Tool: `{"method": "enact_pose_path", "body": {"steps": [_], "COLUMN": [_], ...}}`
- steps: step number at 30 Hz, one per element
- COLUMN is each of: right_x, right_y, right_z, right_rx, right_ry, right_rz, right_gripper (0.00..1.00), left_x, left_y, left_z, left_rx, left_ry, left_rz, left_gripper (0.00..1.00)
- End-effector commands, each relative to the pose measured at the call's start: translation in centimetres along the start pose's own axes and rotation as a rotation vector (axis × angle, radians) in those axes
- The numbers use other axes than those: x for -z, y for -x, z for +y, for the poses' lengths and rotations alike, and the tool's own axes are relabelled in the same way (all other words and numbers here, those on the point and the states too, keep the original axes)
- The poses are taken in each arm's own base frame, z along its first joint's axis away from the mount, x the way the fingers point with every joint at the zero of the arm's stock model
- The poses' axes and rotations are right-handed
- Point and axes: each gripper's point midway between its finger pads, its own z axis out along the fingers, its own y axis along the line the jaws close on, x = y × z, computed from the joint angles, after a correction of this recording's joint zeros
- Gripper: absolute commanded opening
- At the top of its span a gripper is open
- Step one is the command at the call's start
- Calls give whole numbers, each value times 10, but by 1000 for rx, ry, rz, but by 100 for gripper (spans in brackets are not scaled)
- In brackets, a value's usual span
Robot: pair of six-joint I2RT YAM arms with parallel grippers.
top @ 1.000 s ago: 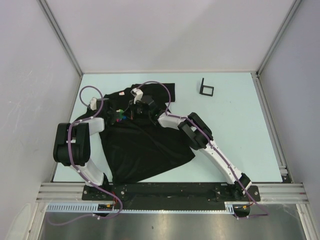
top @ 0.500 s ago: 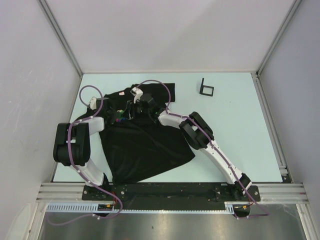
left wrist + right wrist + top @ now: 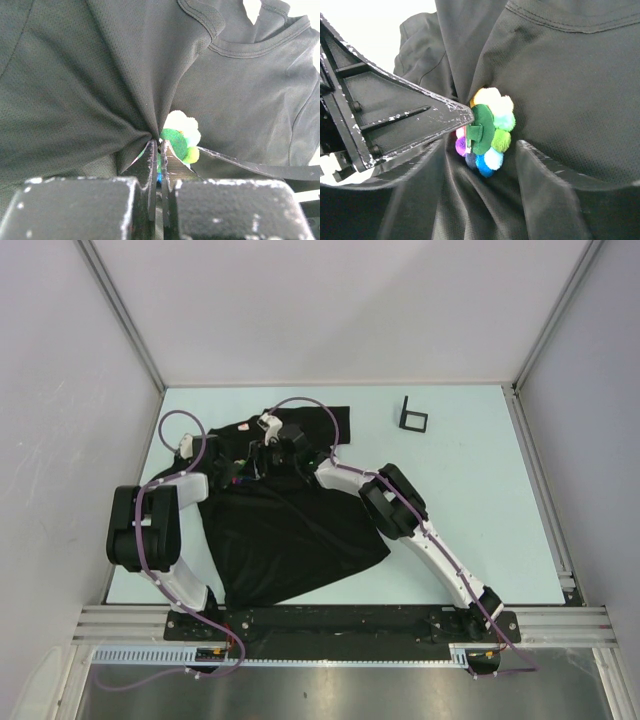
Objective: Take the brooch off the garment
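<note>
The garment (image 3: 290, 530), a black T-shirt, lies spread between the two arms. The brooch (image 3: 490, 130) is a small cluster of coloured pom-poms on a green backing, standing up from bunched fabric near the collar. In the top view only a speck of the brooch (image 3: 236, 478) shows. My left gripper (image 3: 157, 146) is shut, pinching gathered garment fabric (image 3: 115, 100) right at the brooch (image 3: 176, 141); its finger (image 3: 420, 120) touches the green backing. My right gripper (image 3: 480, 162) is open, its blurred fingers standing either side, just short of the brooch, gripping nothing.
A small black square frame (image 3: 413, 415) stands on the pale table (image 3: 470, 500) at the back right. Both arms meet over the shirt's upper left part, cables looping above them. Grey walls close in the table on three sides.
My right gripper has gone from nearly shut to open and shifted slightly away from me. The left gripper has kept its pinch and place.
</note>
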Motion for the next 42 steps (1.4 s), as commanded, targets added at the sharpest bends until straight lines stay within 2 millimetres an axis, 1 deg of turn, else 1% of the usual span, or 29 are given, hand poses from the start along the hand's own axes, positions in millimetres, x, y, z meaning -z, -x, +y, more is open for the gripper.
{"method": "enact_pose_path", "body": {"steps": [1,6,10,14,17,19,21,24,28,31,32,34,38,40,42], "right_x": [-5,-12,-14,-16,-16,-17,-18,-18,-19,-20,-21,-21,-21,-21,-20], "right_y": [12,4,3,1,2,2,2,2,1,-3,-3,-3,-6,-4,-4], "right_z": [7,6,4,4,0,2,0,0,1,1,4,5,3,3,-1], "right_rx": [56,73,88,88,83,85,83,80,89,102,107,117,116,114,101], "right_ry": [-9,-22,-36,-36,-43,-39,-50,-51,-52,-51,-48,-49,-52,-54,-69], "right_rz": [0,21,21,20,15,16,17,17,25,38,42,44,52,48,46], "right_gripper": [59,60,56,56,56,51,47,45,47,50,52,52,54,54,52], "left_x": [7,6,7,8,7,7,8,9,9,8,9,9,9,10,10], "left_y": [15,13,14,13,13,12,12,13,12,12,12,13,13,13,13], "left_z": [-18,-18,-20,-21,-20,-21,-21,-22,-23,-22,-23,-24,-25,-26,-26], "left_rx": [14,13,9,6,7,9,9,10,7,3,0,-4,-9,-14,-15], "left_ry": [-34,-32,-39,-44,-42,-45,-45,-47,-48,-45,-47,-47,-49,-50,-51], "left_rz": [-22,-9,-8,-3,-3,0,0,-3,3,5,7,7,10,13,14], "left_gripper": [0,0,0,0,0,0,0,0,0,0,0,0,0,0,1]}}
